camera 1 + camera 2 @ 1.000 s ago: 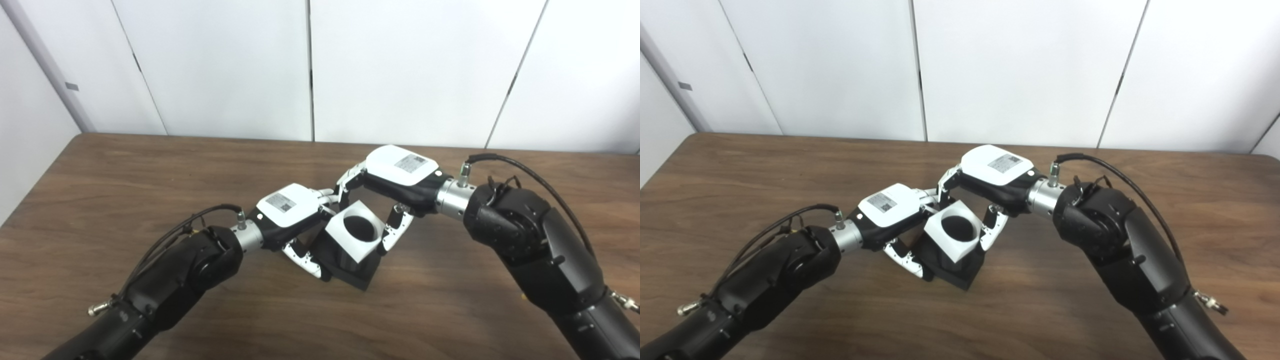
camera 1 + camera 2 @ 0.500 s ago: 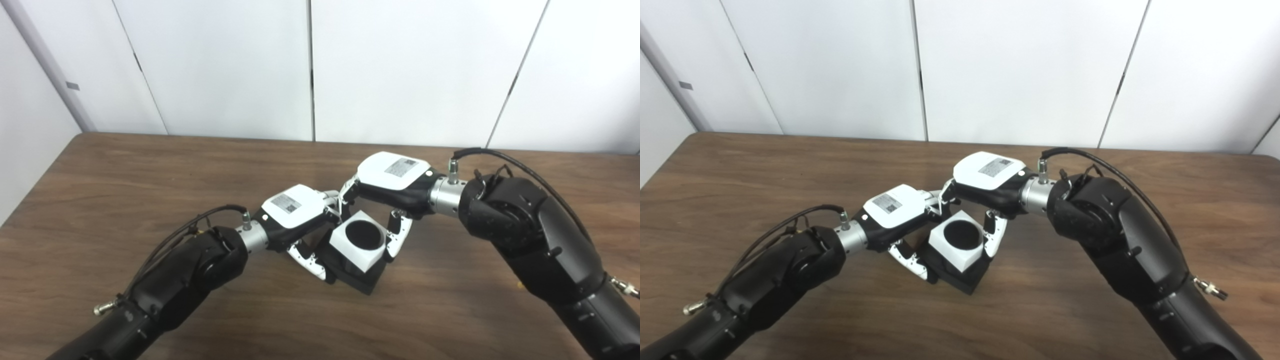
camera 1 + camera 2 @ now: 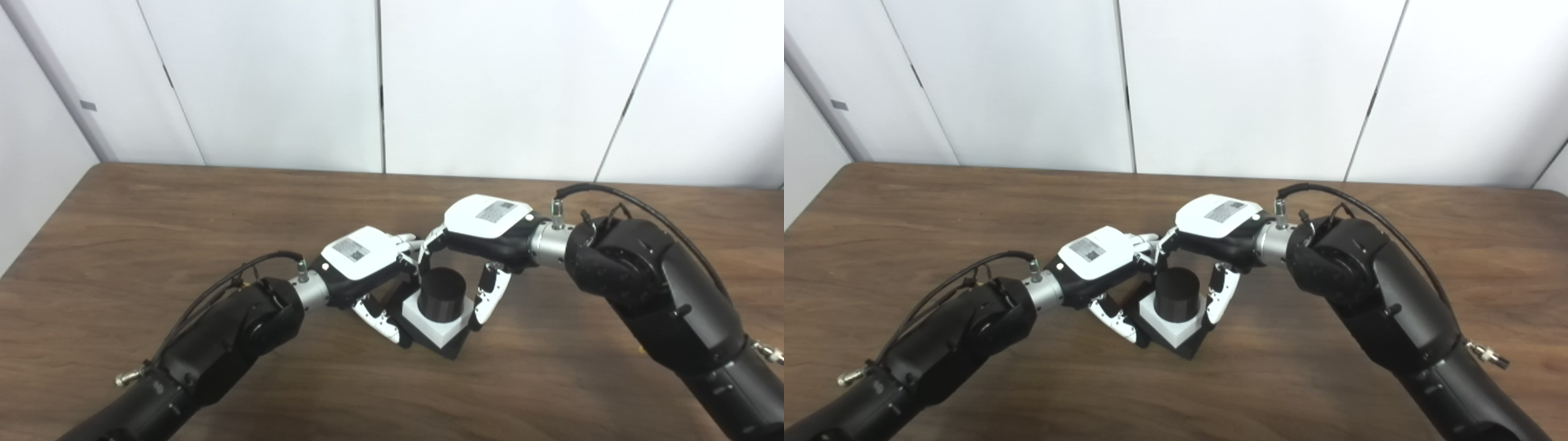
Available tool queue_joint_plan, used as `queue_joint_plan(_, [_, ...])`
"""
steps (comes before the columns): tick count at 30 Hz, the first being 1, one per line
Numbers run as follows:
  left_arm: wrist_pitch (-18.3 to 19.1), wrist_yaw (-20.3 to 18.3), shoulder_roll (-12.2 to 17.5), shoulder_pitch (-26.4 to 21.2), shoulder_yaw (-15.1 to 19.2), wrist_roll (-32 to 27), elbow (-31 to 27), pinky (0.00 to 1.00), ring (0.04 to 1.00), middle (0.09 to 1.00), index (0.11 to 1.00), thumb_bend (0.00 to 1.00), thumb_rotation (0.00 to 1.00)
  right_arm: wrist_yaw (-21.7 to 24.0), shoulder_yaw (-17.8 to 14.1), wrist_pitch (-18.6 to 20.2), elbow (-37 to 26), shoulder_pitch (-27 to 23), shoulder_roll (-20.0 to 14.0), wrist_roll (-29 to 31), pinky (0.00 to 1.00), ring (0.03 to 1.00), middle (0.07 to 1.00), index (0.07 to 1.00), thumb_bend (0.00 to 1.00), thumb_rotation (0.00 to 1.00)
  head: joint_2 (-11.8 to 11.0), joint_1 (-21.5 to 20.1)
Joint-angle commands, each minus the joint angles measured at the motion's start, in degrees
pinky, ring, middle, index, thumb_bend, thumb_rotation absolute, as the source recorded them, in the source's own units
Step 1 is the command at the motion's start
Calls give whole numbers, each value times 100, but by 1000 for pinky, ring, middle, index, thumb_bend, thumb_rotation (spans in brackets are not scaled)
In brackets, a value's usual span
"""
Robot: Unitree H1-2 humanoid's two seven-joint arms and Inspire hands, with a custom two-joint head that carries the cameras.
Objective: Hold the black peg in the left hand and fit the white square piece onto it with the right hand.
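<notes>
The black peg [image 3: 442, 294], a round post on a square black base, stands on the wooden table [image 3: 184, 220] at the centre. The white square piece [image 3: 440, 326] sits low around the post, down on the base, with the post poking up through its hole. My left hand [image 3: 361, 263] grips the base from the left side. My right hand [image 3: 484, 233] comes in from the right, its fingers [image 3: 487, 297] down against the white piece's sides. Both hands hide the far side of the base.
The brown table runs wide to both sides and toward the front edge. White wall panels [image 3: 380, 86] stand right behind its back edge. Both black forearms slant in from the bottom corners and meet at the centre.
The right hand has pushed the white piece down over the post, from tilted above it to seated on the base. The post now shows through the hole. The left hand stayed put.
</notes>
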Motion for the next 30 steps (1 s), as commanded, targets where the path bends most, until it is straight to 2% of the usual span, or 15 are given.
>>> queue_joint_plan(1, [-46,-515,11,250,-327,399,189,848,945,947,495,519,83,-52,-75,57,-152,-166,-72,-24,841,813,799,692,873,247,7,7])
queue_joint_plan(9, [-19,-547,40,258,-325,422,134,856,945,951,495,519,84,-291,-285,-26,-152,-124,-111,57,805,798,801,706,862,222,-12,-7])
queue_joint_plan(14, [-25,-502,50,277,-315,434,154,858,951,952,495,519,83,-536,-641,11,-191,-38,-173,162,752,784,793,691,849,177,-13,-45])
queue_joint_plan(18, [5,-533,58,281,-315,445,145,859,952,949,495,519,83,-714,-1063,309,-335,112,-221,226,739,788,794,696,802,155,-18,-43])
queue_joint_plan(21, [-49,-484,62,273,-318,442,193,853,944,945,495,519,83,-1015,-1377,324,-259,324,-260,352,659,770,786,698,785,118,-28,-50])
queue_joint_plan(27, [-65,-462,79,273,-292,410,205,848,942,939,495,519,83,-1634,-1885,428,-109,820,-246,566,634,760,776,710,768,70,-35,-74])
queue_joint_plan(30, [-70,-468,90,272,-271,381,204,850,941,940,495,519,82,-2172,-2175,399,-93,1163,-110,716,608,739,760,694,738,49,-38,-68])
